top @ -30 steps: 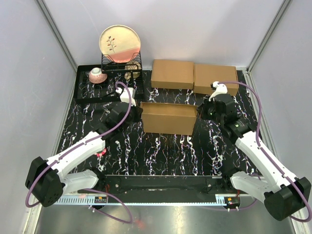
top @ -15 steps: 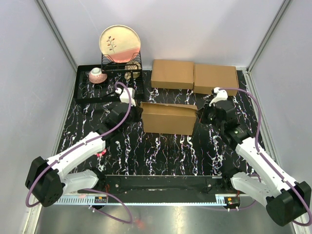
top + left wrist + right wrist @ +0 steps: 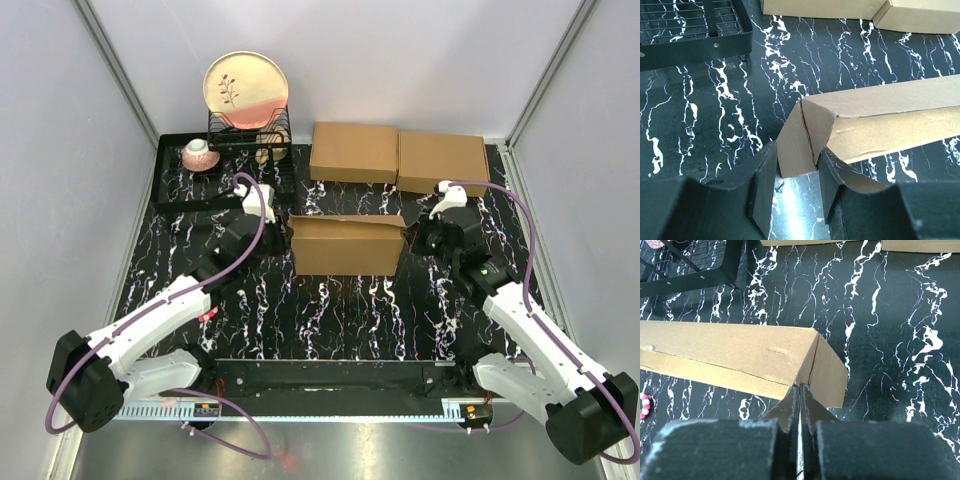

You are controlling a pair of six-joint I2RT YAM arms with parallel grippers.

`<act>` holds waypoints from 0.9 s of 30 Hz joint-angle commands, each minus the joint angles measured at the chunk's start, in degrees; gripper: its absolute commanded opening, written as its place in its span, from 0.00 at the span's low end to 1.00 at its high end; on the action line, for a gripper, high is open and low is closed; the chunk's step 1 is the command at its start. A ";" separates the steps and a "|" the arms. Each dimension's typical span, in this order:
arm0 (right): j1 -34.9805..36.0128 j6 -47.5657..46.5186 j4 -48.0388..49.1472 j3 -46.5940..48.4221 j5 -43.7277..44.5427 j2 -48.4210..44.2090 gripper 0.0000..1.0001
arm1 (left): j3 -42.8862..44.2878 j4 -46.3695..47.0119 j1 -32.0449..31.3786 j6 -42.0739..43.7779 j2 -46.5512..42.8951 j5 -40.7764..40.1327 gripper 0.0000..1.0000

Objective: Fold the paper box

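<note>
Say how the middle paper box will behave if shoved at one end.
The paper box likely slides easily: thin, hollow cardboard on a glossy table. Its end flap stands loose at a crease, so it would probably fold in first. Its long walls look fairly stiff.

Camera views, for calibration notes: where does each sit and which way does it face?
Top external: above, behind the bases, looking down at the paper box; both arms show.
Left wrist: on that arm, facing the box's left end; left gripper, jaws open, shows.
Right wrist: on that arm, facing the box's right end; right gripper, jaws shut, shows.
Shared: both wrist views show the box and black rack.
</note>
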 commanded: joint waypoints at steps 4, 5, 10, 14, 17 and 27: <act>-0.03 0.06 -5.76 0.68 1.88 1.70 0.00 | 0.48 -2.70 0.03 4.08 -4.63 -2.12 0.40; -0.03 0.06 -5.76 0.77 1.79 1.79 0.00 | 0.40 -2.26 0.03 4.08 -4.98 -1.95 0.39; -0.03 0.14 -5.76 1.12 1.88 1.97 0.00 | 0.48 0.38 0.03 3.91 -5.33 0.69 0.39; -0.03 0.14 -5.85 1.39 1.88 2.05 0.00 | 1.19 0.73 0.03 3.82 -4.89 1.13 0.41; -0.03 0.23 -5.85 1.65 1.53 2.14 0.00 | 1.36 0.47 0.03 3.56 -4.54 1.31 0.45; -0.03 0.32 -6.20 2.00 1.52 2.05 0.00 | 1.19 1.34 0.55 3.47 -6.73 2.01 0.54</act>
